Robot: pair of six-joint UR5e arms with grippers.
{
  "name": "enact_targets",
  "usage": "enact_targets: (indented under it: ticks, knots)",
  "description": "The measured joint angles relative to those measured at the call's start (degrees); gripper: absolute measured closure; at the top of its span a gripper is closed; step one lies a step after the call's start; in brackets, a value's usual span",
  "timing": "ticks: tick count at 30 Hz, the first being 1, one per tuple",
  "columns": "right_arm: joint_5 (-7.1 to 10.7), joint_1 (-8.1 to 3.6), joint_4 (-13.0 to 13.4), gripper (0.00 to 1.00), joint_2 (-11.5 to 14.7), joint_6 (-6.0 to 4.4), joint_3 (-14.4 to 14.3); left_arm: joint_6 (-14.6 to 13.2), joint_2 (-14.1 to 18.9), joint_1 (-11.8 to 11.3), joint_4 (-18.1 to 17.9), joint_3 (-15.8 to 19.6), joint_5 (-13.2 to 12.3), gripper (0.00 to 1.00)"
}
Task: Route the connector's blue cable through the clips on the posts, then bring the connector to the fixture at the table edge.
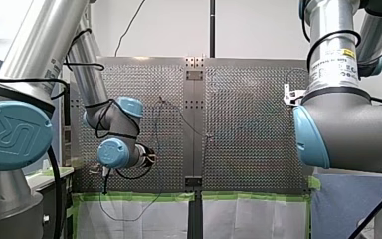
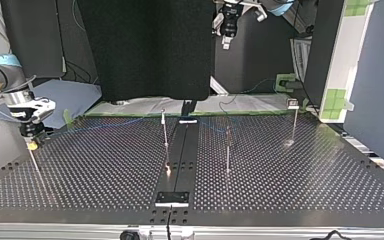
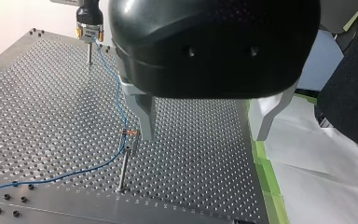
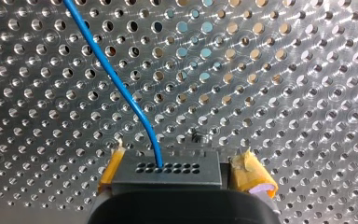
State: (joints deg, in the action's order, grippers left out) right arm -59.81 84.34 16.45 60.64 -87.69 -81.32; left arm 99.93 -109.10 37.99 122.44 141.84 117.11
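1. Counted in the top view: four posts (image 2: 227, 150), two grippers, one fixture (image 2: 171, 198) at the table edge.
2. The blue cable (image 4: 121, 86) is barely made out in the top view. The connector (image 4: 168, 175) is partly covered by the gripper body.
3. The connector is clamped between the yellow pads (image 4: 254, 177) of my right gripper (image 4: 182, 157), just above a post.
4. My left gripper (image 3: 204, 137) is held apart and empty, with the cable passing a clip (image 3: 129, 135) beside one finger.

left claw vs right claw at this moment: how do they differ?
My black left claw has bare grey metal fingers; my right claw has yellow pads. The left claw is open and empty; the right claw is shut on the dark grey connector block trailing the blue cable. In the top view the left hangs high, the right low by the perforated metal table. Both have two fingers.
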Motion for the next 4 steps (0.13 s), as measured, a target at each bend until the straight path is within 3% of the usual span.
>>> enact_targets:
  ticks: [4]
  knots:
    - [0.00, 0.00, 0.0, 0.02, 0.0, 0.00, 0.0, 0.0, 0.0, 0.0, 0.0, 0.0, 0.0, 0.02]
